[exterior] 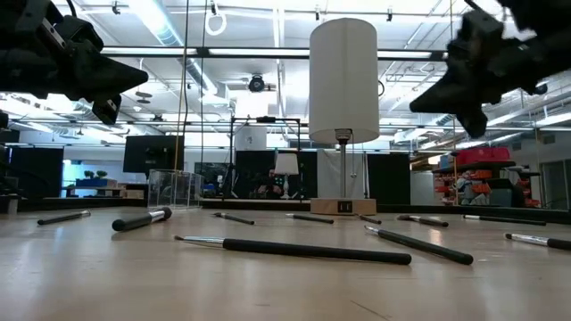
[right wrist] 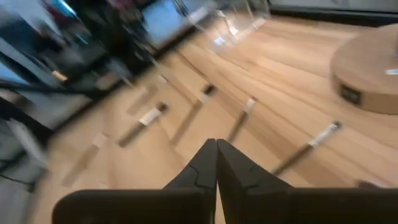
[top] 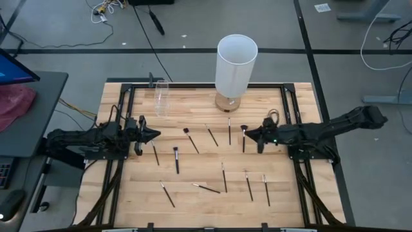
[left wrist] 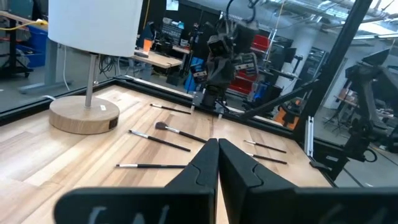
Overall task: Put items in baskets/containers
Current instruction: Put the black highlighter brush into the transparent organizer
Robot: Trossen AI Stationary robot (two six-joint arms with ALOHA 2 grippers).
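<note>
You've got a light wood table (top: pixel 206 206), butcher-block strips, smooth satin finish. Brushes (exterior: pixel 294 251) have matt black handles, some with shiny metal ferrules. Cup (top: pixel 161 96) is clear glossy plastic or glass, can't tell which. Lamp (top: pixel 235 62) has a matt white shade, looks like paper or fabric, on a round wood base. Both grippers are matt black plastic.
</note>
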